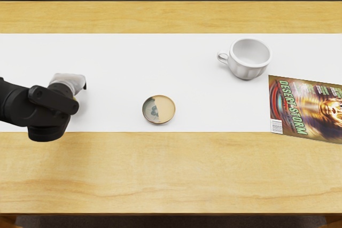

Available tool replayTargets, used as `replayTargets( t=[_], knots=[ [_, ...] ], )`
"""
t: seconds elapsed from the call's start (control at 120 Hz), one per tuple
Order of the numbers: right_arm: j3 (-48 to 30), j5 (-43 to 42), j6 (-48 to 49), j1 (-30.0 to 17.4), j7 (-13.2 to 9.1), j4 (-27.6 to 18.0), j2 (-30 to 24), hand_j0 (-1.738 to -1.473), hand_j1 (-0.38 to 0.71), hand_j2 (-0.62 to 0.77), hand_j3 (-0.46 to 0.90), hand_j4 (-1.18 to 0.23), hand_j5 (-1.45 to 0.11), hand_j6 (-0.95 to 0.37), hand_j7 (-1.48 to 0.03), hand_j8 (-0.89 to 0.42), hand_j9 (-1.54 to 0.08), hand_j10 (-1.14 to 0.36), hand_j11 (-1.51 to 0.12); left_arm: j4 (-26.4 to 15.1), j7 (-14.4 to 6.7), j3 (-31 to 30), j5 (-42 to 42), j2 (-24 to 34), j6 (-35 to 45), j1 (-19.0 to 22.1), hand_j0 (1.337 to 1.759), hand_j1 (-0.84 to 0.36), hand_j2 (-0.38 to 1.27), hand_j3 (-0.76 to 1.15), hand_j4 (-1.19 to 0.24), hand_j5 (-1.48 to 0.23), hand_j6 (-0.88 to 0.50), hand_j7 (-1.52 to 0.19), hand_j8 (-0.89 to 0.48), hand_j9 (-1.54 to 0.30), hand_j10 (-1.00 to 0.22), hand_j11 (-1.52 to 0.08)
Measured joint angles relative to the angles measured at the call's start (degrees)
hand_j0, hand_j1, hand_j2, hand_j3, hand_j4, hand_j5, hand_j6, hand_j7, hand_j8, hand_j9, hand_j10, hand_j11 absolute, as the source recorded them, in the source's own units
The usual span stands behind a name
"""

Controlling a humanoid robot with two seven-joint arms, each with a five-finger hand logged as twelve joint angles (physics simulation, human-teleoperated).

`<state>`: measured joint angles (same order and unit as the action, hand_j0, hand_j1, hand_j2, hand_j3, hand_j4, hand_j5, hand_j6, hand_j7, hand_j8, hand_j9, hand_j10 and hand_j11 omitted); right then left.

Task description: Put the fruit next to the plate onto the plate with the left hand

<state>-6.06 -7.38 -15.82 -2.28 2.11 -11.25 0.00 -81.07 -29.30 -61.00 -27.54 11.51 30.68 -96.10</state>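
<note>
Currently, a wooden bench (171, 174) is seen from above at a slant, with a broad white runner (160, 57) laid across it. A small round plate (158, 109), tan-rimmed with a grey-green patch inside, sits near the middle of the runner and carries nothing. No fruit can be seen anywhere, neither on the plate nor beside it. It may be hidden beneath the left robot hand (68, 83), but the view does not show this.

That pale grey hand rests low over the runner at the far left, well apart from the plate. It is seen from behind, past the dark left arm (32, 110), so whether it is wide, narrow or holding something cannot be told.

A white cup (248, 58) stands upright at the upper right, and a colourful magazine (305, 108) lies flat at the right edge. Both are well clear of any path from hand to plate. The task looks not yet done.
</note>
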Motion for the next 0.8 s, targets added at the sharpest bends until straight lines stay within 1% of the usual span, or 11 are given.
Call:
replayTargets(
  t=[0.15,0.35,0.367,0.475,0.533,0.608,0.725,0.8],
  knots=[
    [0.0,0.0,0.0,0.0,0.0,0.0,0.0,-1.658,-0.31,-0.01,0.0,-0.04,-0.05,-0.04,-0.05,-0.04,-0.05,-0.04,-0.05,0.0,-0.1,-0.1,0.0,-0.1,0.3,0.1,1.658,-0.12,0.1,0.0,-0.41,-0.53,-0.41,-0.53,-0.41,-0.53,-0.41,-0.53],
    [0.0,0.0,0.0,0.0,0.0,0.0,0.0,-1.658,-0.31,-0.01,0.0,-0.04,-0.05,-0.04,-0.05,-0.04,-0.05,-0.04,-0.05,0.2,-0.1,-0.2,-0.1,-0.1,0.4,0.4,1.658,-0.23,0.12,0.0,-0.5,-0.65,-0.5,-0.65,-0.5,-0.65,-0.5,-0.65],
    [0.0,0.0,0.0,0.0,0.0,0.0,0.0,-1.658,-0.31,-0.01,0.0,-0.04,-0.05,-0.04,-0.05,-0.04,-0.05,-0.04,-0.05,0.3,-0.1,-0.2,-0.1,-0.2,0.5,0.5,1.657,-0.23,0.13,0.0,-0.51,-0.65,-0.51,-0.65,-0.52,-0.66,-0.51,-0.66],
    [0.0,0.0,0.0,0.0,0.0,0.0,0.0,-1.658,-0.31,-0.01,0.0,-0.04,-0.05,-0.04,-0.05,-0.04,-0.05,-0.04,-0.05,1.0,-0.1,-0.3,-0.1,-0.3,0.5,0.8,1.657,-0.24,0.16,0.0,-0.53,-0.69,-0.53,-0.69,-0.48,-0.7,-0.53,-0.7],
    [0.0,0.0,0.0,0.0,0.0,0.0,0.0,-1.658,-0.31,-0.01,0.0,-0.04,-0.05,-0.04,-0.05,-0.04,-0.05,-0.04,-0.05,1.4,-0.1,-0.3,-0.2,-0.4,0.5,1.2,1.656,-0.24,0.17,0.0,-0.54,-0.7,-0.54,-0.7,-0.49,-0.71,-0.54,-0.71],
    [0.0,0.0,0.0,0.0,0.0,0.0,0.0,-1.658,-0.31,-0.01,0.0,-0.04,-0.05,-0.04,-0.05,-0.04,-0.05,-0.04,-0.05,1.9,-0.1,-0.3,-0.1,-0.5,0.5,1.4,1.656,-0.24,0.19,0.0,-0.55,-0.72,-0.53,-0.72,-0.48,-0.72,-0.55,-0.72],
    [0.0,0.0,0.0,0.0,0.0,0.0,0.0,-1.658,-0.31,-0.01,0.0,-0.04,-0.05,-0.04,-0.05,-0.04,-0.05,-0.04,-0.05,2.8,-0.1,-0.3,-0.2,-1.0,0.5,1.8,1.656,-0.24,0.19,0.0,-0.56,-0.73,-0.54,-0.73,-0.48,-0.74,-0.56,-0.74],
    [0.0,0.0,0.0,0.0,0.0,0.0,0.0,-1.658,-0.31,-0.01,0.0,-0.04,-0.05,-0.04,-0.05,-0.04,-0.05,-0.04,-0.05,3.4,-0.1,-0.3,-0.1,-1.4,0.5,2.2,1.655,-0.23,0.15,0.0,-0.57,-0.74,-0.53,-0.74,-0.47,-0.75,-0.56,-0.75]
  ],
)
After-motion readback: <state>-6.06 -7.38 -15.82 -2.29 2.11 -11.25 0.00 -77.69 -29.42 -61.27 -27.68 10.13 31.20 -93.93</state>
